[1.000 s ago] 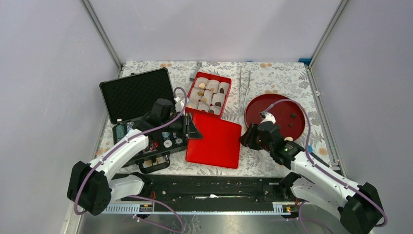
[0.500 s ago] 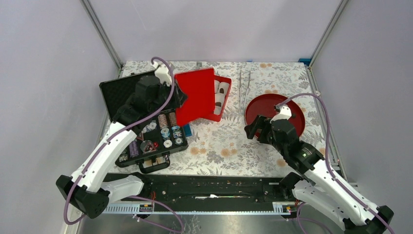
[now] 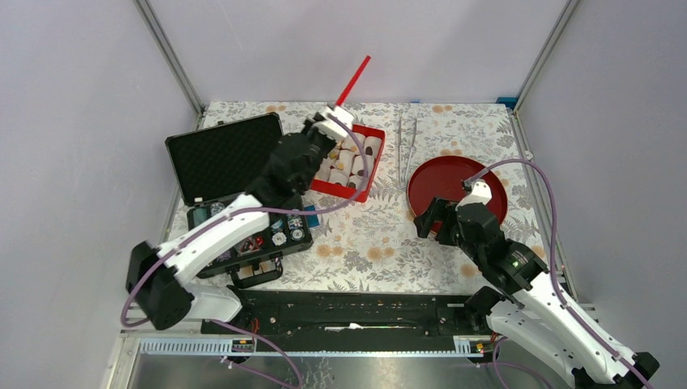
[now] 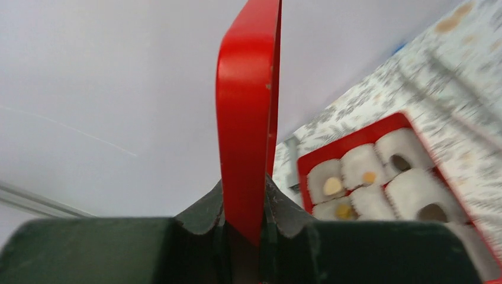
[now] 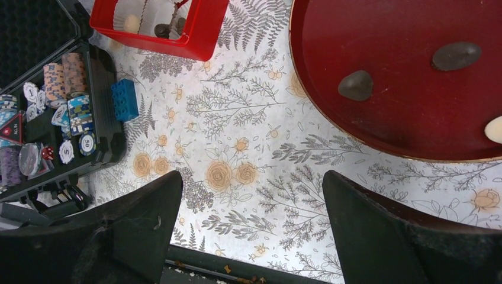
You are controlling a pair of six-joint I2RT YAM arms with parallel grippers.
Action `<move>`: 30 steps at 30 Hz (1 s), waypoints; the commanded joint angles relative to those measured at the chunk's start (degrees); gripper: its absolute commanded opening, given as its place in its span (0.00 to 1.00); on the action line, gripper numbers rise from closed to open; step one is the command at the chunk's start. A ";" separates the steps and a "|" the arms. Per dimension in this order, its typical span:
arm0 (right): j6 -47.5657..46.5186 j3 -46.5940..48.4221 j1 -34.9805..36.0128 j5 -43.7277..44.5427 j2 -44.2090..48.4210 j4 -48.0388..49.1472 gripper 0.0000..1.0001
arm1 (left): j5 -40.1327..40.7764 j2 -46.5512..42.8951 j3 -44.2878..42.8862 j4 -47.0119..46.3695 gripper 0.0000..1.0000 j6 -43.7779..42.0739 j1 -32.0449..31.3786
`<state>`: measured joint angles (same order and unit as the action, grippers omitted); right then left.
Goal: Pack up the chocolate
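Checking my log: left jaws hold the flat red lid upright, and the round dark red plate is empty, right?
No: the right wrist view shows two dark brown chocolate lumps and a pale chocolate lump on the round dark red plate. The flat red lid is held upright.

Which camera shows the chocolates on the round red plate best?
The right wrist view: it looks close down on the round red plate, with two dark chocolates and a pale one at the picture's edge. The top view shows the plate small, partly behind the right arm, lumps not clear. The left wrist view misses it.
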<state>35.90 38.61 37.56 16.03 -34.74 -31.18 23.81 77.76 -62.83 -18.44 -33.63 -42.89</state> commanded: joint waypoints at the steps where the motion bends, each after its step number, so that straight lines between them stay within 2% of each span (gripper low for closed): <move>1: 2.23 0.16 0.40 2.09 1.84 -3.09 0.95 | -0.02 4.56 5.21 -28.29 0.00 -23.29 -0.04; 5: 3.40 -0.03 0.39 3.33 2.88 -4.87 0.96 | 1.23 11.12 9.49 -43.34 0.00 -31.25 -0.10; 9: 4.27 -0.33 0.36 3.82 3.29 -5.23 0.96 | 0.62 17.13 13.38 -53.82 0.00 -39.37 -1.18; 14: 5.19 -0.41 0.39 3.71 1.99 -5.04 0.96 | 1.24 30.03 15.49 -72.16 0.00 -52.25 -1.66; 16: 5.68 -0.87 0.34 3.47 2.10 -4.61 0.96 | 2.06 32.53 15.46 -72.97 0.00 -53.80 -2.14; 20: 6.56 -1.82 0.36 3.28 2.76 -4.47 0.97 | 3.90 32.81 16.32 -71.72 0.00 -50.38 -3.73; 25: 6.80 -3.01 0.41 2.41 2.67 -3.95 0.97 | 4.99 34.59 16.59 -71.87 0.00 -50.73 -4.71; 30: 7.20 -4.09 0.36 1.28 2.11 -2.63 0.97 | 6.49 33.23 17.42 -65.87 0.00 -46.56 -5.23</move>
<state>41.93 35.29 37.56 17.23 -32.38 -35.53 28.32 112.57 -45.32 -81.58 -82.67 -47.81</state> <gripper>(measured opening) 0.968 0.163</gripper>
